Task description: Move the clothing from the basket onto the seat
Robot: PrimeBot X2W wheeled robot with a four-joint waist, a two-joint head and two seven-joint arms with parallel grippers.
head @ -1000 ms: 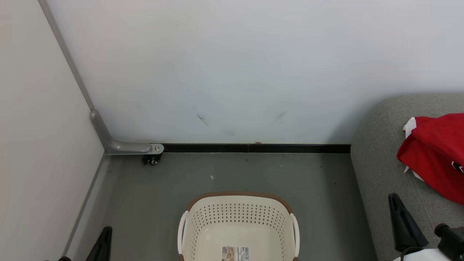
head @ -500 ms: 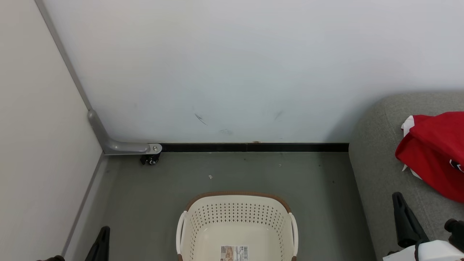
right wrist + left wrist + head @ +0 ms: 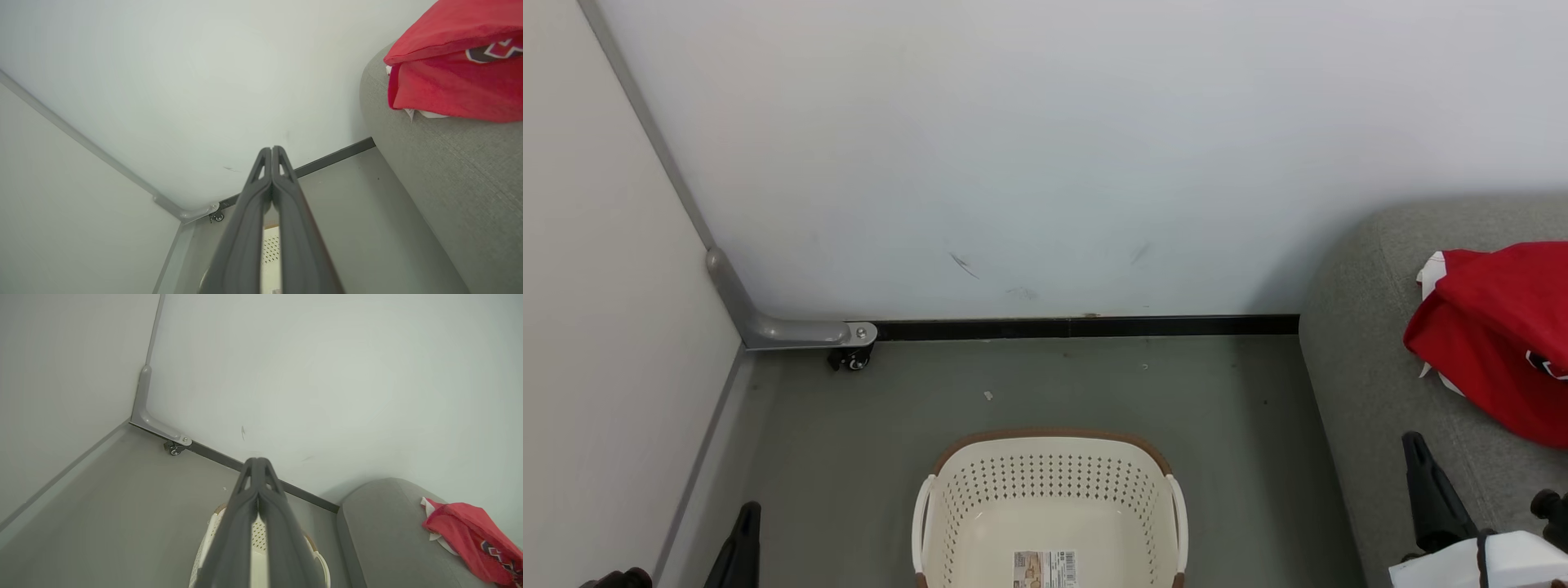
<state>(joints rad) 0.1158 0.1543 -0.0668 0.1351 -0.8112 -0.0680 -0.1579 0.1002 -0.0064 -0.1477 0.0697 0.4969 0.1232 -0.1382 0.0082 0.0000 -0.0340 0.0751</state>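
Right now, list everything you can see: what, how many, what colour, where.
clothing: one heap, red with white trim, on the seat
basket: one, cream-white with brown rim, on the floor, no clothes seen inside
paper label: one, on the basket's bottom
seat: one, grey, at right
caster wheel: one, black, at the wall corner
walls: two, white, ahead and left
left gripper: one, dark, shut, lower left
right gripper: one, dark, shut, lower right by the seat

Black baseboard [image 3: 1086,327]: at foot of white wall [image 3: 1045,147]. Grey metal bracket [image 3: 784,331]: at baseboard's left end, small black caster [image 3: 852,359] beneath. White scrap [image 3: 987,396]: on grey floor [image 3: 890,425], near baseboard.
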